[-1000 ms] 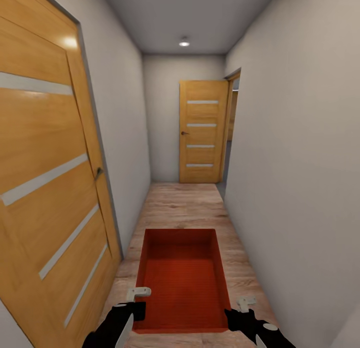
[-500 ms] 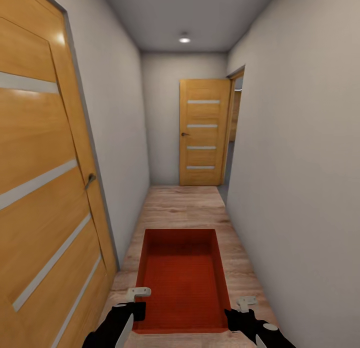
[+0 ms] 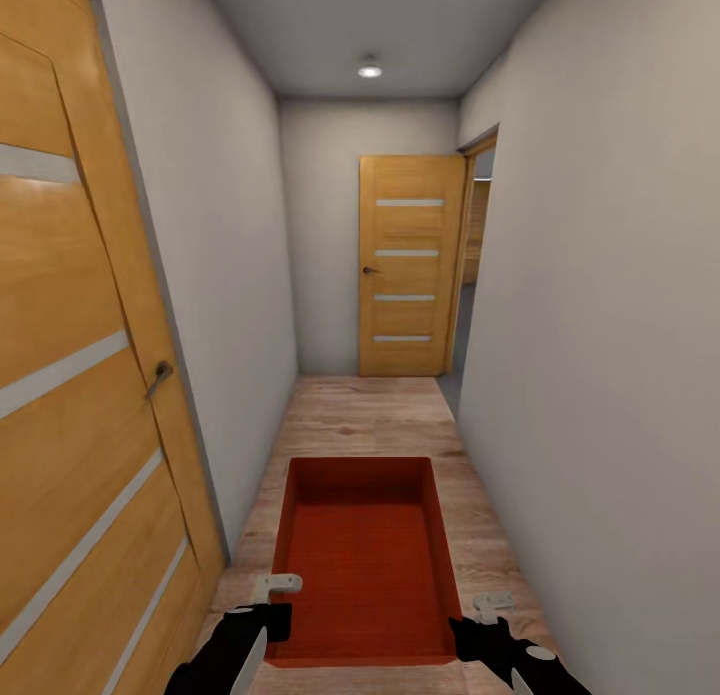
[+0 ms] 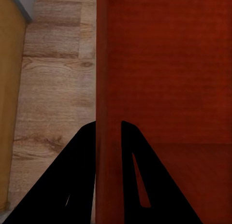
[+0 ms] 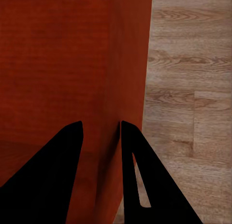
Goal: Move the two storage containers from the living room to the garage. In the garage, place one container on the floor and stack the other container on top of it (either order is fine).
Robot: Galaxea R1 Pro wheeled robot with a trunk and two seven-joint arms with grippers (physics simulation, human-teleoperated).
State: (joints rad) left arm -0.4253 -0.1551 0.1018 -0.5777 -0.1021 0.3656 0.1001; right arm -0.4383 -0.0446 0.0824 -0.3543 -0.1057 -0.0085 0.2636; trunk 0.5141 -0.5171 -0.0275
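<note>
Rolling further down the corridor, left-hand door [image 3: 70,395] sliding closer. Light wood planks [image 3: 365,415], pale walls, far door [image 3: 408,265] ahead. Carrying one empty storage container [image 3: 365,555] (orange-red), left gripper [image 4: 107,137] and right gripper [image 5: 100,137] each clamped on a side wall.

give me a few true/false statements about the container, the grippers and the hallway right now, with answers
1. Each gripper pinches a side wall of the storage container: the left gripper on one wall, the right gripper on the opposite wall. True.
2. The container holds a stack of books. False: it is empty.
3. The door at the end of the hallway is wooden with pale horizontal strips. True.
4. The floor here is dark grey concrete. False: it is light wood plank.
5. A ceiling light is lit above the hallway. True.
</note>
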